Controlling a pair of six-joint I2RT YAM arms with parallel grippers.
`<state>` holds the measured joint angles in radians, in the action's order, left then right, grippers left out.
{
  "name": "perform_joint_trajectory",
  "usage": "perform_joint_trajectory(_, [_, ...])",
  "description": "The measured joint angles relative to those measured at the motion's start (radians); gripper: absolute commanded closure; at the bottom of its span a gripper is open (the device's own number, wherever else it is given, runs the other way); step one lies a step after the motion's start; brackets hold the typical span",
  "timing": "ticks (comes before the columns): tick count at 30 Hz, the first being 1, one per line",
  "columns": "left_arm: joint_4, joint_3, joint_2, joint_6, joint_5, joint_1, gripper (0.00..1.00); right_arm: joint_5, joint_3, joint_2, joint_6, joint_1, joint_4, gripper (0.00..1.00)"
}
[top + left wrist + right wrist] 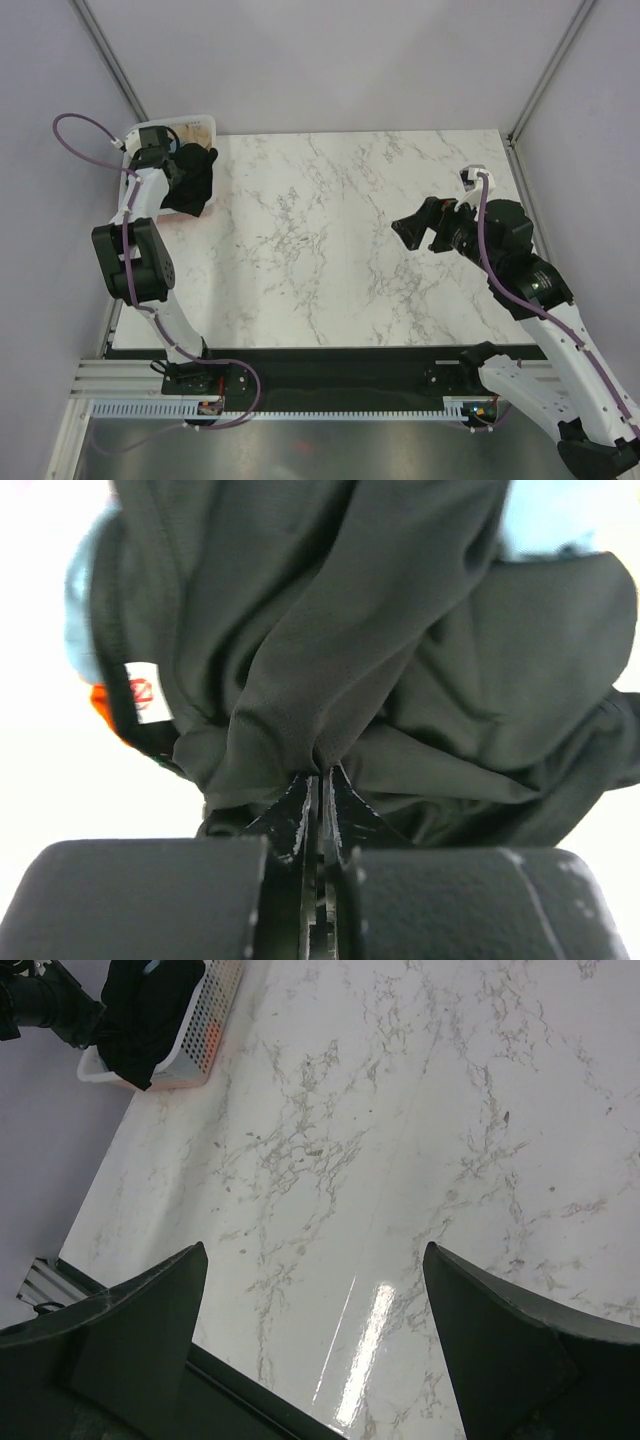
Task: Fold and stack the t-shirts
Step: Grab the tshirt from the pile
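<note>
Pinching a fold of the black t-shirt [330, 630] in the left claw [320, 780], closed tight. Bunched up over the white basket [200, 122] at the far-left tabletop [330, 230] corner. Lift straight up until clear of the rim, then swing to mid-tabletop. Go slow — thin pinch, may slip. Holding nothing in the right claw [310, 1260], spread wide above the tabletop — ready to catch the loose edge.

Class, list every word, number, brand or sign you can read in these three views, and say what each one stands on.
No words or numbers can be read in any view.
On the black t-shirt, a white tag carries a round red mark, too blurred to read.
</note>
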<state>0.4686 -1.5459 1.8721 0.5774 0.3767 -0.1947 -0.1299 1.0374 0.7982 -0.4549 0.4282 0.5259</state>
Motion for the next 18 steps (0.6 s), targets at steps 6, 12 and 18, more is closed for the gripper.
perform_joint_trajectory(6, [-0.003,-0.016,-0.021,-0.007,-0.077,0.018,0.98,-0.001,0.000,0.007,-0.001,0.000,-0.007,0.02])
perform_joint_trajectory(12, [-0.008,-0.111,-0.150,-0.010,-0.326,0.074,0.98,0.007,0.000,0.007,-0.001,0.000,-0.017,0.02])
perform_joint_trajectory(18, [-0.052,-0.260,-0.298,-0.020,-0.624,0.200,0.98,0.032,0.000,0.005,-0.007,0.000,-0.016,0.02])
